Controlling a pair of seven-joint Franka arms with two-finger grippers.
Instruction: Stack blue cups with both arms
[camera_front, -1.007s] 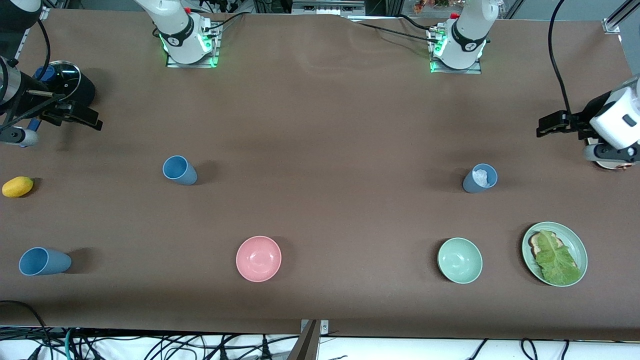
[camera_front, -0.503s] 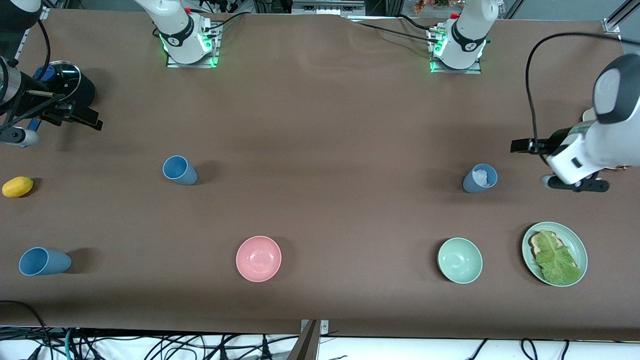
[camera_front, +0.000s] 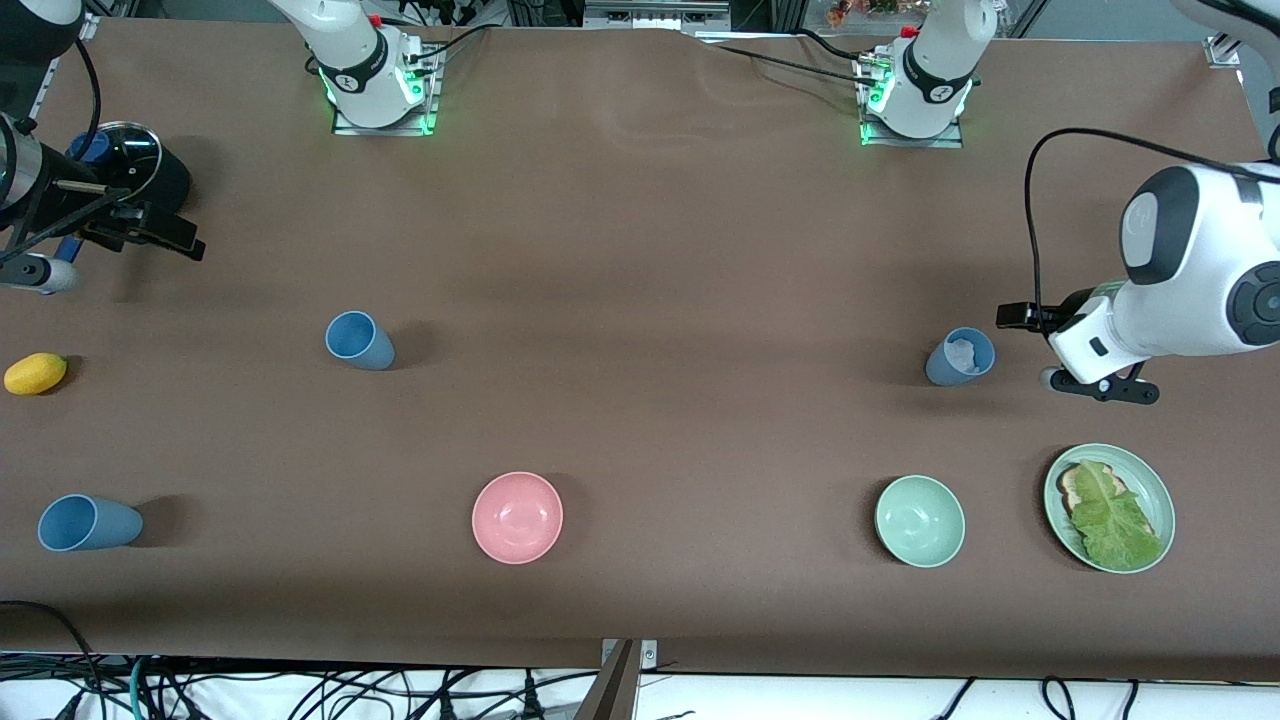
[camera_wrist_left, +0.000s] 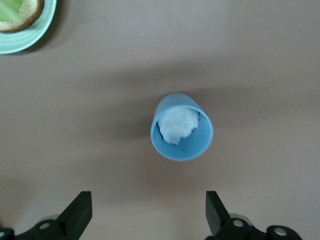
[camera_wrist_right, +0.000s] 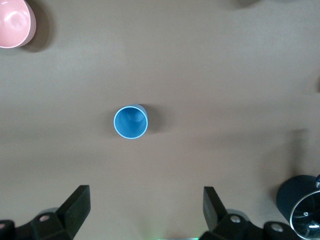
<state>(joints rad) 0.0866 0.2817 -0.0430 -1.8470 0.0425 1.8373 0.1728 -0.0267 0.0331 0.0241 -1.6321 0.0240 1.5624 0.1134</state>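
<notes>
Three blue cups stand upright on the brown table. One cup (camera_front: 960, 357) toward the left arm's end holds a white crumpled thing (camera_wrist_left: 177, 125). My left gripper (camera_front: 1020, 317) is well above the table, to one side of it, open and empty; in the left wrist view this cup (camera_wrist_left: 181, 132) lies ahead of the open gripper (camera_wrist_left: 147, 200), apart from it. A second cup (camera_front: 360, 340) stands toward the right arm's end and shows in the right wrist view (camera_wrist_right: 131, 121). A third cup (camera_front: 88, 522) stands nearer the front camera at that end. My right gripper (camera_front: 160, 232) waits open (camera_wrist_right: 146, 195) and empty.
A pink bowl (camera_front: 517, 517) and a pale green bowl (camera_front: 920, 520) stand nearer the front camera. A green plate (camera_front: 1155, 480) holds bread and lettuce. A yellow fruit (camera_front: 35, 373) and a black lidded pot (camera_front: 130, 165) are near the right gripper.
The left arm has swung in from the table's end and come part way down toward the cup with the white thing. The right arm has not moved.
</notes>
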